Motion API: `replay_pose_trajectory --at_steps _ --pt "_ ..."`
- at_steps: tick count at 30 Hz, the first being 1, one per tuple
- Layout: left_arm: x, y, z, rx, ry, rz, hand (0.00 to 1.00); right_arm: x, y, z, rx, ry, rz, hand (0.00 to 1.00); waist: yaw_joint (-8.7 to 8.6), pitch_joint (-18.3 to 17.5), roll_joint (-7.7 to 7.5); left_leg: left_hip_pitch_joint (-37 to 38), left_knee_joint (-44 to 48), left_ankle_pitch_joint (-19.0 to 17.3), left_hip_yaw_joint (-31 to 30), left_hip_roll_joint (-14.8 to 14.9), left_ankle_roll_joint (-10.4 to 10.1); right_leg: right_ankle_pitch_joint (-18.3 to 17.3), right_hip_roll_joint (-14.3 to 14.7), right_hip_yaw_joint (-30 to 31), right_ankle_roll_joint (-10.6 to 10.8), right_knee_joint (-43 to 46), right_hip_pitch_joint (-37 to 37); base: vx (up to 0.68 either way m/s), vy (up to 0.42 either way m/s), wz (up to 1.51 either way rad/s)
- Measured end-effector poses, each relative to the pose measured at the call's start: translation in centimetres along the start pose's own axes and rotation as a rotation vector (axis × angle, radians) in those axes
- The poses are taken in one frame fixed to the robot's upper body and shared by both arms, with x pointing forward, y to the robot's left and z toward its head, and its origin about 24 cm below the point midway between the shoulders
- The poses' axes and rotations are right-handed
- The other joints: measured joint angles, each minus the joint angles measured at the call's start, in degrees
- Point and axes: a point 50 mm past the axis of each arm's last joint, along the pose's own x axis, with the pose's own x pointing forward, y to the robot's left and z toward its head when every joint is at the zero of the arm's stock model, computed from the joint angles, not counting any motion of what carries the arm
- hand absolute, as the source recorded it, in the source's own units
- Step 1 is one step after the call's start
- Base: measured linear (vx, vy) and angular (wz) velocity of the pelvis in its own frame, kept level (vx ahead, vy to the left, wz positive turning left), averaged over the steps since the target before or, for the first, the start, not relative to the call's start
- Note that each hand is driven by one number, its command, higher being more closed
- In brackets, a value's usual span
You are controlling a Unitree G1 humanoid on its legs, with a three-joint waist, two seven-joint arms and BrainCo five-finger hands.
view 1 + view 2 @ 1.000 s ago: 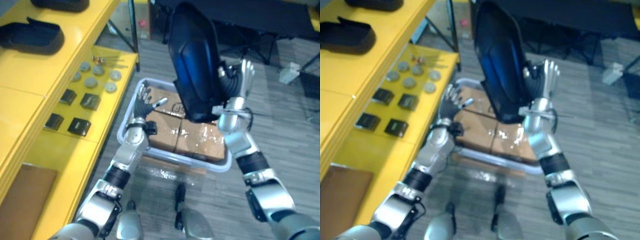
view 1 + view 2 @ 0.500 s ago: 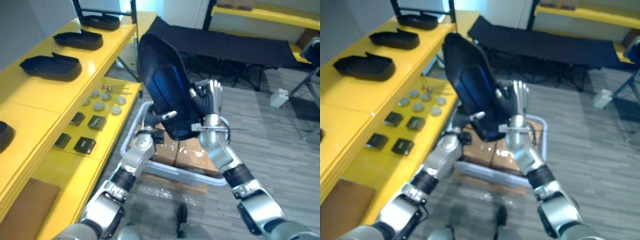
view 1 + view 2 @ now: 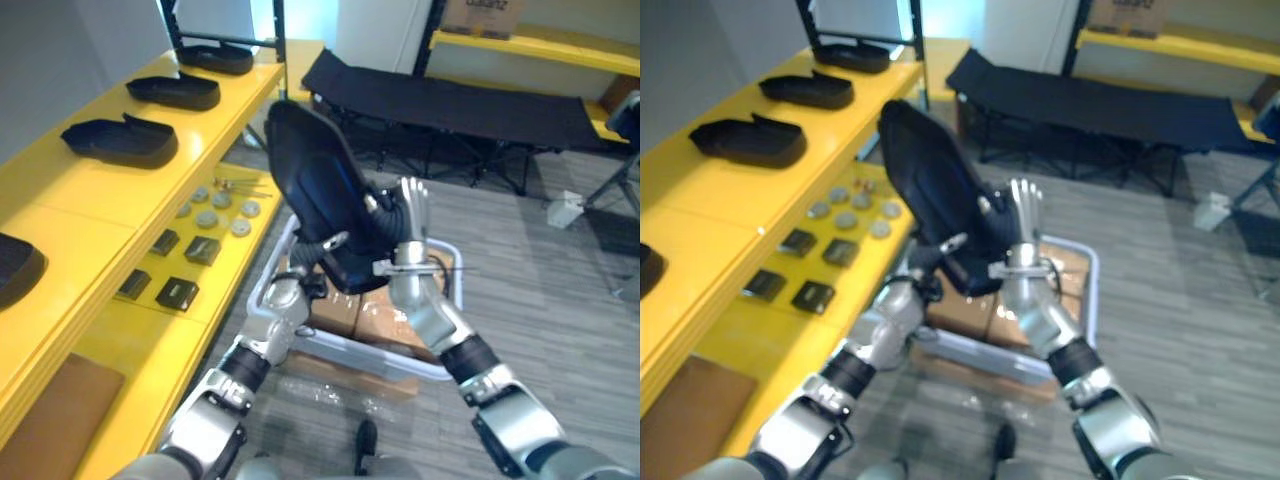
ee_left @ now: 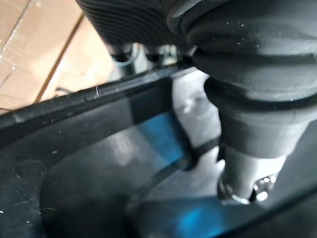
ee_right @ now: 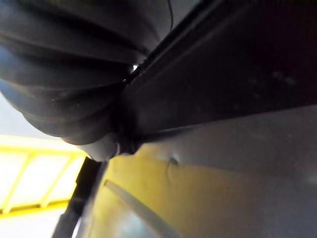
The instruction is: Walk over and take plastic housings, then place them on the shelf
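Note:
A large black plastic housing (image 3: 315, 185) is held up in front of me, above the basket, its hollow side toward me. My right hand (image 3: 412, 215) grips its right edge, fingers behind it and thumb on the near side. My left hand (image 3: 305, 262) is at the housing's lower edge. In the left wrist view its thumb (image 4: 257, 114) lies on the housing's inner face (image 4: 99, 163), and the rim runs between thumb and fingers. The right wrist view has the housing's wall (image 5: 247, 59) close against that hand's dark cover (image 5: 59, 74).
The yellow shelf (image 3: 90, 200) runs along my left with several black housings on top (image 3: 120, 140). Its lower level holds small black parts (image 3: 185, 292) and grey discs (image 3: 215, 215). A white basket (image 3: 440, 365) with cardboard boxes (image 3: 385, 310) stands below. Behind is a black cot (image 3: 450, 100).
My view has lifted, so more of the shelf shows. The left hand rose from over the basket to the housing's lower edge and closed on it. The right hand kept its hold.

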Motion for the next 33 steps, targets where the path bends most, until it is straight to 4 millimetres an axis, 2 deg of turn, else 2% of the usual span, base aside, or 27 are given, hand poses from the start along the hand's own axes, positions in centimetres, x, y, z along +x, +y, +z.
replay_pose_trajectory --at_steps 5,6,13,17,22,25,27,28,29,30,33 --pt "-0.4 0.6 -0.6 -0.093 0.013 -0.006 1.00 -0.7 0.5 0.3 0.023 -0.009 0.004 1.00 0.00 -0.13 -0.18 0.40 -0.19 0.07 0.02 -0.15 0.07 0.01 -0.23 0.13 0.01 0.15 0.22 0.00 0.007 -0.02" --pt "-0.4 0.7 -0.8 -0.103 0.021 -0.009 1.00 -1.0 0.6 0.2 0.027 0.001 0.003 0.00 0.03 -0.23 -0.32 0.41 -0.38 0.12 0.05 -0.17 0.07 0.01 -0.25 0.10 0.01 0.02 0.21 0.00 0.000 0.00" --pt "-0.6 0.7 -0.9 -0.109 0.010 -0.014 1.00 -1.8 0.6 0.2 0.077 0.001 -0.008 0.00 -0.11 -0.90 -0.74 0.62 -1.01 0.40 0.37 -0.17 -0.01 -0.01 -0.29 0.10 0.02 -0.11 0.08 0.00 0.002 0.00" --pt "-1.3 1.0 -1.2 -0.073 -0.022 -0.006 1.00 -3.1 0.4 0.2 0.220 0.046 -0.017 0.00 -0.18 -1.39 -0.94 0.71 -1.07 0.40 0.49 -0.15 -0.01 -0.01 -0.36 0.14 0.02 -0.11 0.09 0.00 0.000 0.00" --pt "-2.3 0.7 0.7 0.088 -0.184 0.032 1.00 -3.3 -1.1 0.5 0.479 0.126 0.004 0.00 -0.15 -1.54 -1.18 1.23 -1.17 0.41 0.80 -0.12 -0.02 -0.01 -0.29 0.39 0.02 -0.11 0.28 0.00 0.005 -0.03" --pt "-2.9 0.7 3.2 0.195 -0.351 0.098 1.00 -3.0 -3.1 1.3 0.716 0.094 -0.001 0.00 -0.38 -1.62 -1.31 1.70 -1.19 0.39 1.04 -0.10 -0.03 -0.36 0.08 0.47 0.31 -0.12 0.65 0.00 0.002 -0.01" --pt "-3.3 1.2 5.2 0.220 -0.480 0.184 1.00 -2.3 -5.9 1.7 0.857 0.015 -0.066 0.00 -0.44 -1.75 -1.51 1.91 -1.23 0.39 1.17 -0.05 -0.03 -0.99 0.18 0.59 0.21 -0.12 0.71 0.00 0.000 0.00" --pt "-3.5 1.4 5.5 0.238 -0.507 0.214 1.00 -2.1 -6.7 1.7 0.887 -0.008 -0.099 0.00 -0.44 -1.76 -1.51 2.01 -1.26 0.39 1.22 -0.05 -0.04 -1.02 0.20 0.63 0.20 -0.12 0.76 -0.01 0.002 -0.06" --pt "-3.8 2.2 5.9 0.266 -0.544 0.274 1.00 -1.6 -8.6 1.6 0.926 -0.058 -0.177 0.00 -0.45 -1.78 -1.47 2.49 -1.53 0.39 1.50 -0.04 -0.04 -1.06 0.24 0.89 0.23 -0.12 0.90 -0.01 0.008 -0.11" --pt "-4.2 3.1 5.8 0.289 -0.560 0.335 1.00 -1.4 -10.6 1.5 0.947 -0.109 -0.255 0.00 -0.51 -2.24 -1.41 2.72 -1.92 0.39 1.99 -0.01 -0.04 -1.08 0.30 1.33 0.26 -0.12 0.76 0.00 0.007 -0.15" --pt "-5.2 5.4 5.1 0.328 -0.557 0.465 1.00 -1.7 -14.0 0.7 0.939 -0.167 -0.408 0.00 -0.71 -2.61 -1.36 3.58 -2.36 0.37 3.39 0.06 -0.04 -1.10 0.46 2.51 0.29 -0.12 0.62 0.03 0.019 -0.22"
